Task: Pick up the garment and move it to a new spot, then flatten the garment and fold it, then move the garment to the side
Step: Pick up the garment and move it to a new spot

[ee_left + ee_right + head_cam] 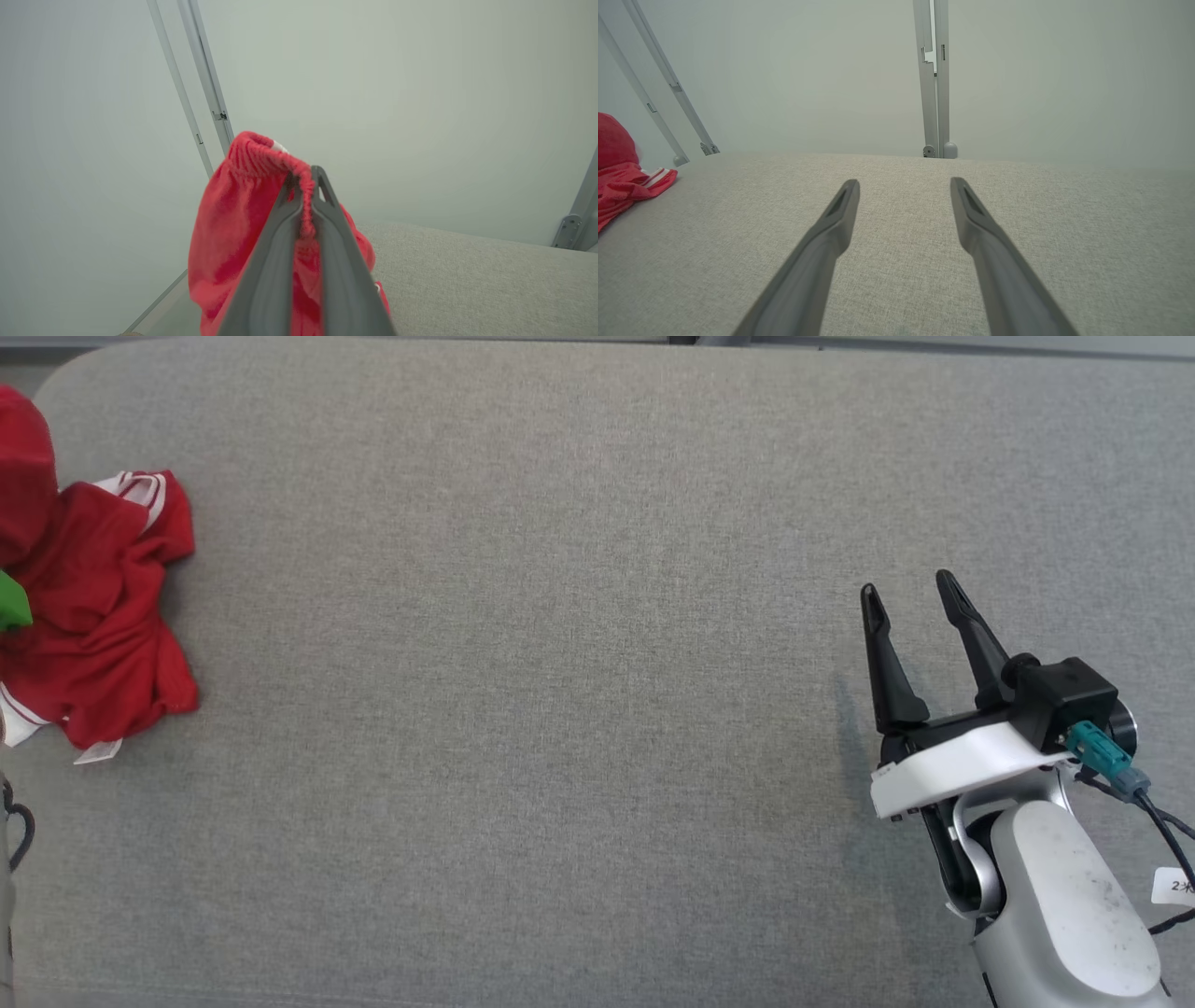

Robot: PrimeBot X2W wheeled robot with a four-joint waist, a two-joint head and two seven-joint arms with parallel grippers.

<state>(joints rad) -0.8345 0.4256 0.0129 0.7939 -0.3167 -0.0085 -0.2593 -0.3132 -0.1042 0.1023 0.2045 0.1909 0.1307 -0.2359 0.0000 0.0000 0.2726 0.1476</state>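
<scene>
We log the left claw (306,179) pressed together, pinching the garment (233,224) at its ribbed hem, mid-frame in the left wrist view. Right claw (910,586) spread, lower right of head view, over the table (560,709). Garment bunched at head view's left edge.

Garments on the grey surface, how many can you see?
1: a red garment bunched at the left edge of the grey surface, its gathered band pinched by the left gripper. The gripper's green mount against it is cut off; more may be hidden.
</scene>
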